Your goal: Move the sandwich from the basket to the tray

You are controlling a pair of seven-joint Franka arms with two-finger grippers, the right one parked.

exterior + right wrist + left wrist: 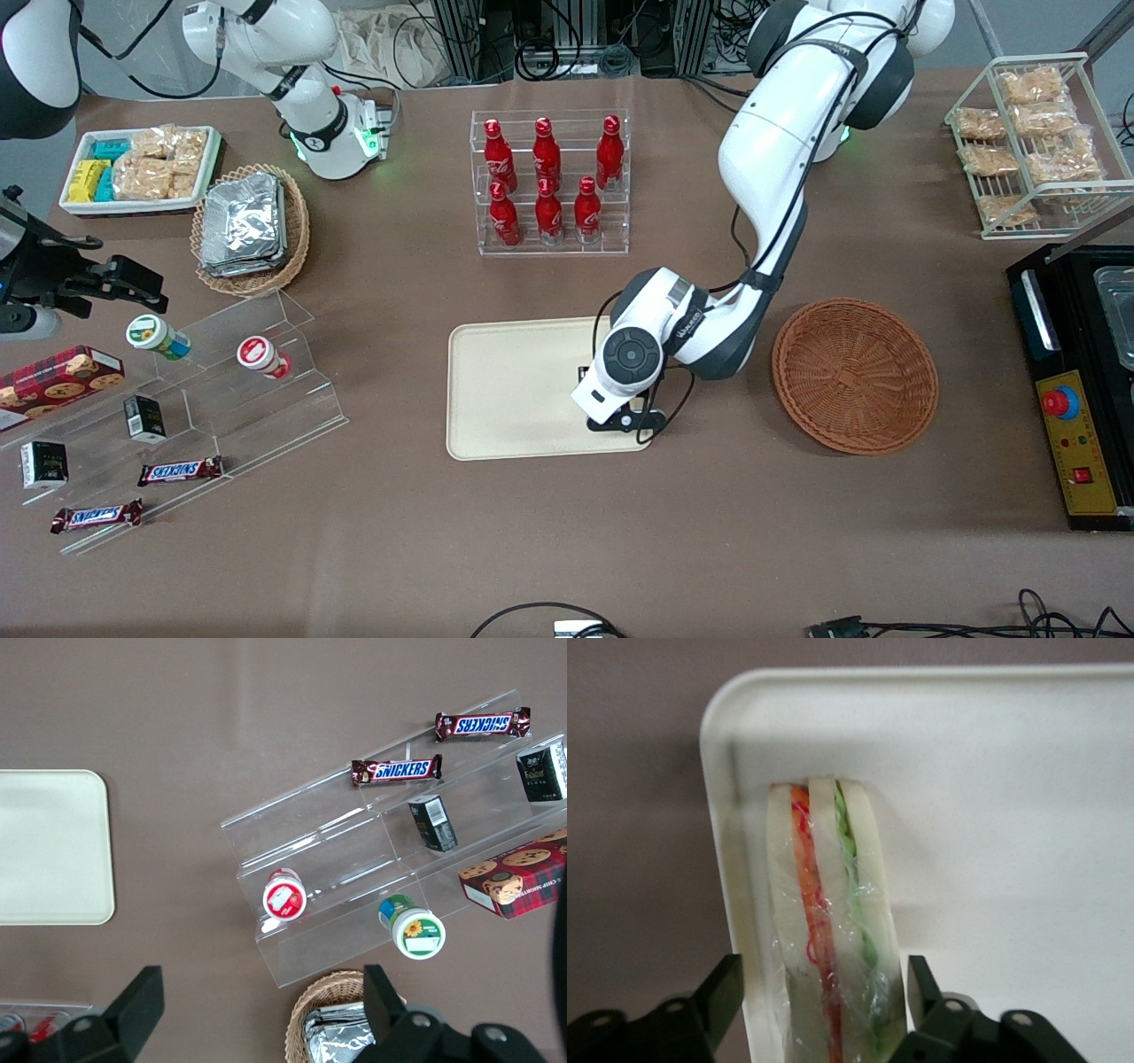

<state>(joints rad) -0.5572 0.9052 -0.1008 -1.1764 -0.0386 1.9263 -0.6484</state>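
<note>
Gripper (620, 424) of the left arm hangs low over the tray (505, 390), at the corner nearest the front camera on the basket's end. In the wrist view its fingers stand apart, one on each flank of the sandwich (833, 904), wider than the wedge and apparently not pressing it. The sandwich sits on the tray floor just beside the rim and close to a rounded corner, bread edges and filling layers facing up. The basket (855, 375) lies empty, near the tray, toward the working arm's end.

The placing looks all but done. A good finish would be a straight lift with the fingers kept wide, since the clear wrap could cling to a pad and tip the wedge over the low rim.

The tray floor is flat and bare with plenty of room. The brown counter (709, 532) around it is open, and the rack of red bottles (549, 182) stands well apart.
</note>
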